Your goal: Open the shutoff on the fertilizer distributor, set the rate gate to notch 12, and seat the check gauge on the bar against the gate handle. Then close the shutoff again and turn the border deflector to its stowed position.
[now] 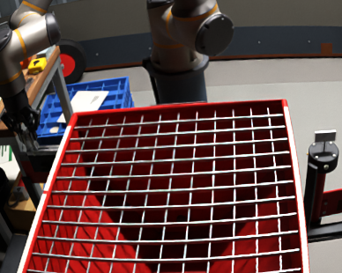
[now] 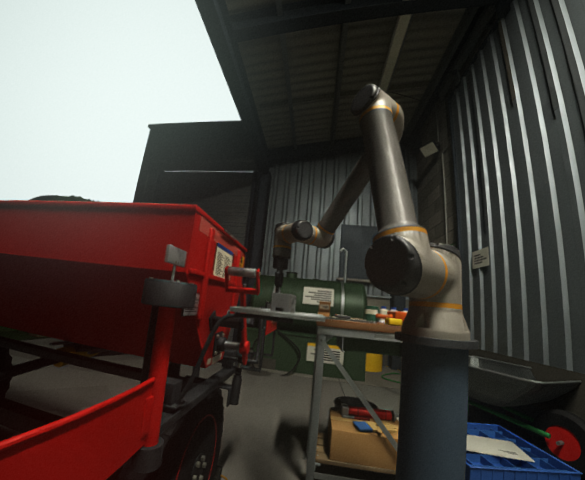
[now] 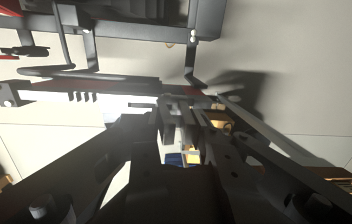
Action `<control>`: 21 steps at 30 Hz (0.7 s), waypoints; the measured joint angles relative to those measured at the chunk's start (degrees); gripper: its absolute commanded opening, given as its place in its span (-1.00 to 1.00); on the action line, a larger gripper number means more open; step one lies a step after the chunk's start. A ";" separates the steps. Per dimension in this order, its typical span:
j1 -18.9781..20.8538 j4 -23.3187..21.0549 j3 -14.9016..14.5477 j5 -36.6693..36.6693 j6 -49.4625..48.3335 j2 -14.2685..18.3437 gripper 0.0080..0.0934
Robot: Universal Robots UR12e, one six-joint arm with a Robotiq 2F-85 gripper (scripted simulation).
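At the workbench beside the red fertilizer distributor [image 2: 91, 279], a small grey check gauge [image 2: 283, 301] is at the distributor's rate bar. In the wrist camera the gauge [image 3: 177, 119] shows as a grey slotted block. Beside it lies the distributor's pale notched rate bar [image 3: 85, 97]. The hopper's wire grid [image 1: 173, 185] fills the side camera. My gripper [image 2: 279, 281] points straight down over the gauge, at the hopper's left corner [image 1: 26, 132]. The gripper [image 3: 181, 131] is partly closed around the gauge, and I cannot tell whether it grips it.
Behind the bench stands a green tank [image 2: 308, 299]. A blue crate [image 1: 90, 103] with a white sheet sits on the floor by the arm's pedestal [image 1: 180, 83]. A black post with a knob [image 1: 322, 158] stands right of the hopper. Small tools lie on the wooden benchtop [image 2: 370, 323].
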 measured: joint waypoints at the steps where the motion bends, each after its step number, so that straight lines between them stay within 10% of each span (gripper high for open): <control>1: -0.01 0.01 0.00 0.01 0.00 0.00 -0.45; 13: -0.02 0.03 -0.01 0.04 0.00 0.00 -1.00; 21: -0.02 0.03 -0.01 0.04 0.00 0.00 -1.00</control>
